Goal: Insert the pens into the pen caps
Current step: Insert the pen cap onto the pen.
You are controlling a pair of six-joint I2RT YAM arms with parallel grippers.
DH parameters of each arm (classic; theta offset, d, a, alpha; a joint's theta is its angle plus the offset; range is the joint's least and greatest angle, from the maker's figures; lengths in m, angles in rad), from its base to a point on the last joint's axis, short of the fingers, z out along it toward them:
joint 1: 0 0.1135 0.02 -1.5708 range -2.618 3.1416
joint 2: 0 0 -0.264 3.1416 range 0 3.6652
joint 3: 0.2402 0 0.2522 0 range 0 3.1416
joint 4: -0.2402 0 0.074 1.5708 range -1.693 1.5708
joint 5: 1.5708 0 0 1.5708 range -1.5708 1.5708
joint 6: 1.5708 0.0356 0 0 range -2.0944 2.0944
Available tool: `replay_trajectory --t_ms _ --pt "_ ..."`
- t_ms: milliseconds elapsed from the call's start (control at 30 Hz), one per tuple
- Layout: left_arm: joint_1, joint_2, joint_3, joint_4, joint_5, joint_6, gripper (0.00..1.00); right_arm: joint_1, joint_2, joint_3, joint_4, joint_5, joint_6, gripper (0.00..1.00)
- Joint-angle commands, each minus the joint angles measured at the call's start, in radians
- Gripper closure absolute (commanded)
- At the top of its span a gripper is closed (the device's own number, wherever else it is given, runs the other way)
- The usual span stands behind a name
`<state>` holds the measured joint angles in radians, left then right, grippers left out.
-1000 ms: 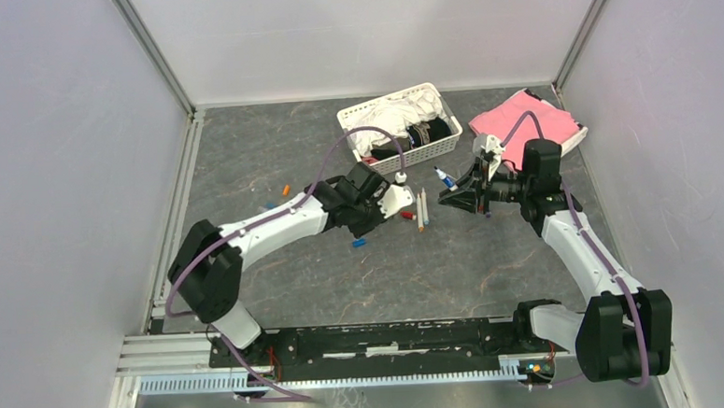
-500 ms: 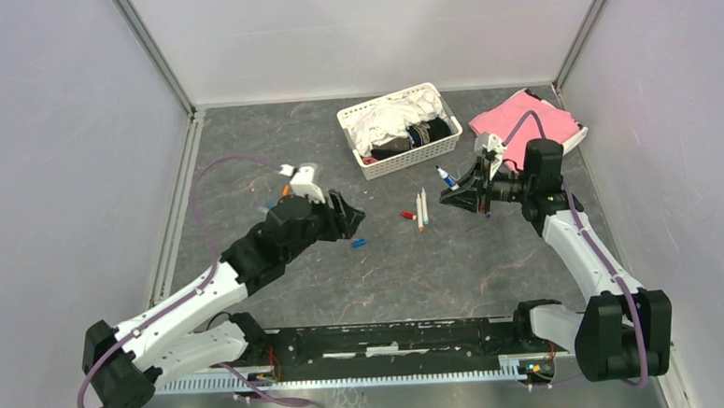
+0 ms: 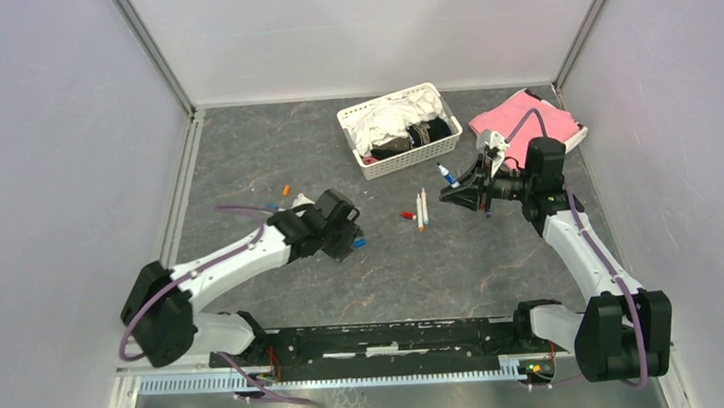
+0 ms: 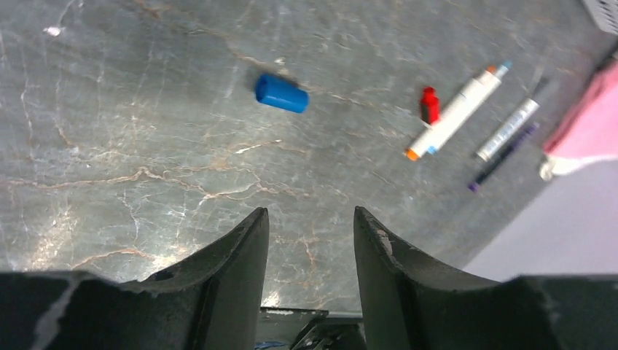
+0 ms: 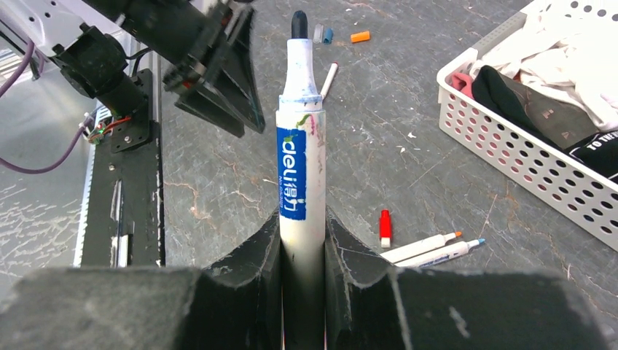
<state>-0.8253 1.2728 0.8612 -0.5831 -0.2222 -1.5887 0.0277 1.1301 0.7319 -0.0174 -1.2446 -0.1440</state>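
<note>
My right gripper (image 5: 302,219) is shut on a thick white pen (image 5: 300,168) with a blue label and a dark bare tip, held above the table (image 3: 451,196). From above, a blue-banded pen (image 3: 446,174) shows beside its fingers; I cannot tell whether it is the held one. My left gripper (image 4: 310,211) stands open and empty, a short way from a blue cap (image 4: 282,93) on the table (image 3: 358,243). Two white pens (image 3: 421,210) with orange and blue tips lie side by side, a red cap (image 3: 407,215) next to them. An orange cap (image 3: 285,189) lies far left.
A white basket (image 3: 375,166) of clothes stands at the back, with a pink cloth (image 3: 527,125) to its right. A thin purple stick (image 4: 503,157) lies beside a slim white pen (image 4: 508,130). The black rail (image 3: 393,338) runs along the near edge.
My left arm has shifted a little and still hovers by the blue cap, its jaws wider apart. The right arm has not moved.
</note>
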Motion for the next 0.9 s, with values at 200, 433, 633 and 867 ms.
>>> replay_trajectory --t_ms 200,433,633,867 --pt "0.001 0.169 0.114 -0.166 -0.048 -0.305 0.45 -0.006 -0.017 -0.002 0.083 -0.044 0.050 1.00" --pt "0.010 0.258 0.143 -0.155 -0.043 -0.342 0.43 -0.005 -0.021 -0.004 0.085 -0.050 0.054 1.00" --pt "0.032 0.348 0.195 -0.158 -0.013 -0.324 0.44 -0.005 -0.023 -0.005 0.088 -0.053 0.055 1.00" --pt "0.071 0.462 0.280 -0.223 0.044 -0.288 0.56 -0.004 -0.023 -0.009 0.089 -0.055 0.055 1.00"
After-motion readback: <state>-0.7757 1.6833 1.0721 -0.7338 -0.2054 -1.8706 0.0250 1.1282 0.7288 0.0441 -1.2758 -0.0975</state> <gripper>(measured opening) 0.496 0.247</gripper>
